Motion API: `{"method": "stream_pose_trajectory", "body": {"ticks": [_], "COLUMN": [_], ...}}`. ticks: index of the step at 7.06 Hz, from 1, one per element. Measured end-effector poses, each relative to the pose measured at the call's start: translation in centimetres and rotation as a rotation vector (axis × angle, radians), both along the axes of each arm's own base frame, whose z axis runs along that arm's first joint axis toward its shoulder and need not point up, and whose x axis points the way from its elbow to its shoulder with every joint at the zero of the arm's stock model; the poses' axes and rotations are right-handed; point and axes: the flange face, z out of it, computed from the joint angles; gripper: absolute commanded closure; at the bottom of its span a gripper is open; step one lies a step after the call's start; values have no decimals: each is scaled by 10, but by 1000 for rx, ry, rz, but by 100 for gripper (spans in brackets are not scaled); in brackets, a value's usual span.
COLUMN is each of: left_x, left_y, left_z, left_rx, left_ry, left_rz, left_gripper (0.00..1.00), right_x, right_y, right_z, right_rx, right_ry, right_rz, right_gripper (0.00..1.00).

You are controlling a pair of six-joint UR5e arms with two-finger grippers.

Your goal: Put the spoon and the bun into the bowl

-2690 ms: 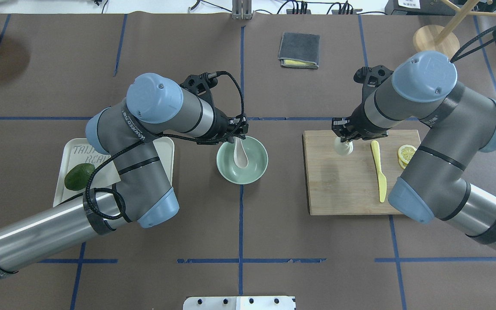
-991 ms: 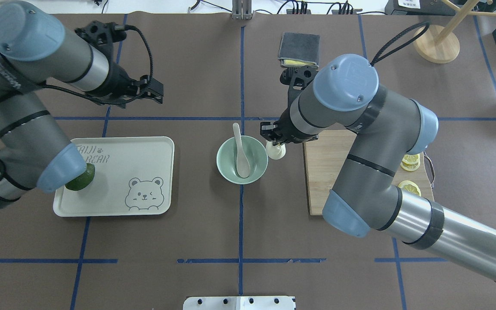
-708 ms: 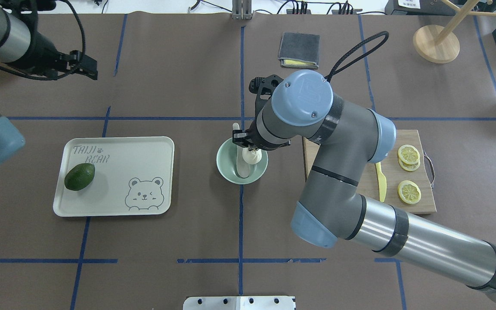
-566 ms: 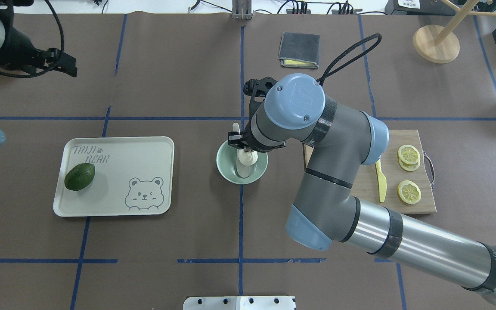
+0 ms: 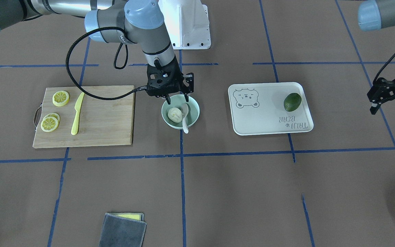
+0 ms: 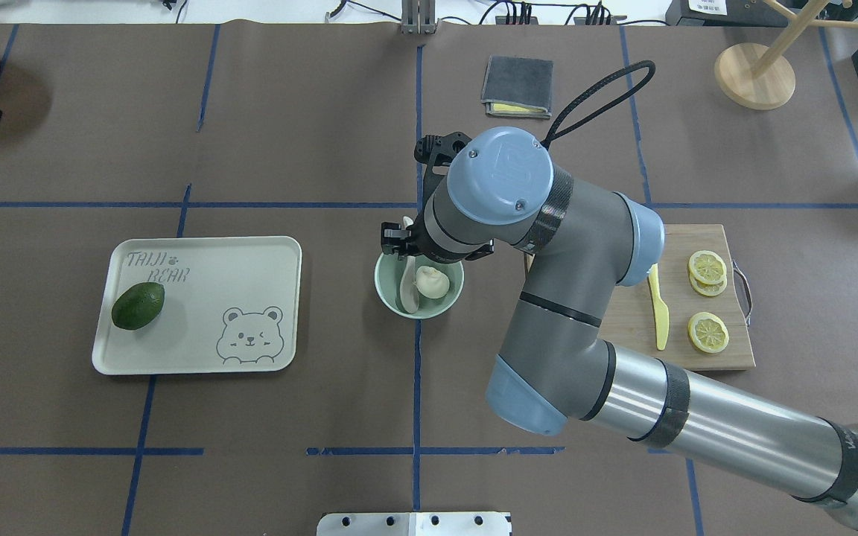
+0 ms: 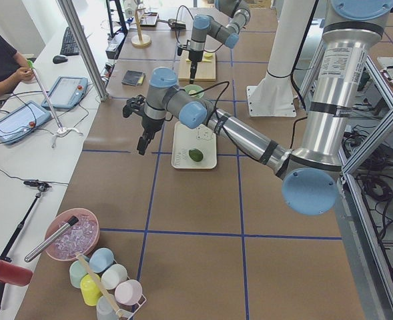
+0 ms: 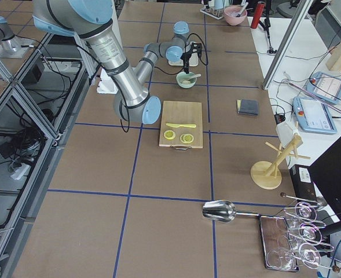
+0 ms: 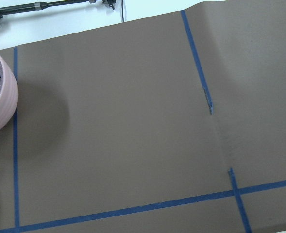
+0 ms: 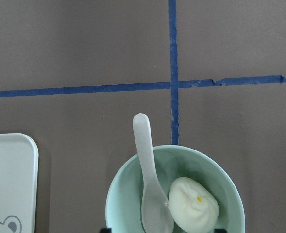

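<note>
Bun (image 6: 432,282) sits in bowl (image 6: 429,310) at centre of overhead frame, spoon (image 6: 408,292) right beside it on its left. Spoon scoop is down in bowl, handle leaning over the upper rim. Right pincer (image 5: 177,100) hovers just above bowl, fingers apart, holding nothing. Left pincer (image 5: 392,110) is at right edge of front-facing frame, fingers apart, empty, above desk (image 5: 218,192).
</note>
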Motion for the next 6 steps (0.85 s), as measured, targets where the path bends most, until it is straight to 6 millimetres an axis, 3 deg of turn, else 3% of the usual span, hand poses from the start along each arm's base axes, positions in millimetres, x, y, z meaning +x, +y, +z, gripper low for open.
{"method": "stream_pose_trajectory", "body": {"ticks": [2,3,5,6], "left_x": [-50,-78,-138,-153], "left_y": [6,6,12,18], "left_z": [50,82,153,175], "left_rx": [3,-21,-115,-172], "left_ry": [-78,-100,-77,-35], "left_rz": [48,75,136,146], "left_gripper": [0,0,0,0], "right_x": [19,46,128,172], "right_y": [1,2,-11,-30], "right_z": [5,20,49,70], "right_rx": [0,3,42,35], "right_ry": [6,44,147,168], "right_rz": [-4,-18,-74,-99], "right_gripper": [0,0,0,0]}}
